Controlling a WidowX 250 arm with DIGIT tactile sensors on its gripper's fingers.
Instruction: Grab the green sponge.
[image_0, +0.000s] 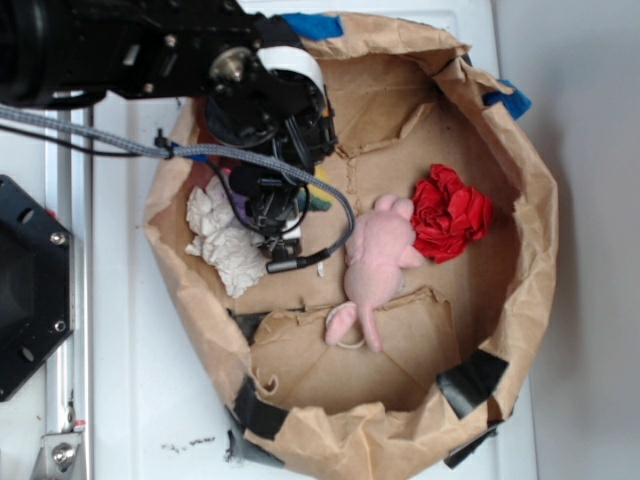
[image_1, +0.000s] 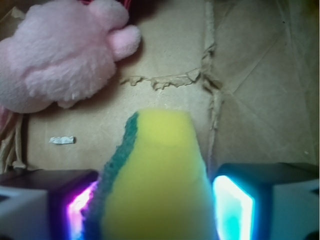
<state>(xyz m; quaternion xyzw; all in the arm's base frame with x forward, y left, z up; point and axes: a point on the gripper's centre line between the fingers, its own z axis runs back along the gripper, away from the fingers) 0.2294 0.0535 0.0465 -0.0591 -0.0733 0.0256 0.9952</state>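
The tool (image_1: 157, 200) grips the green sponge (image_1: 155, 175) between its lit pads. A pink plush toy (image_1: 60, 55) lies nearby on cardboard.

The green sponge (image_1: 155, 185), a small block of yellow foam with a dark green scouring layer along its left edge, stands on end between the two lit pads of the gripper (image_1: 156, 210), pressed from both sides. It sits just below and right of the pink plush toy (image_1: 60, 55) in the wrist view, above the cardboard floor.
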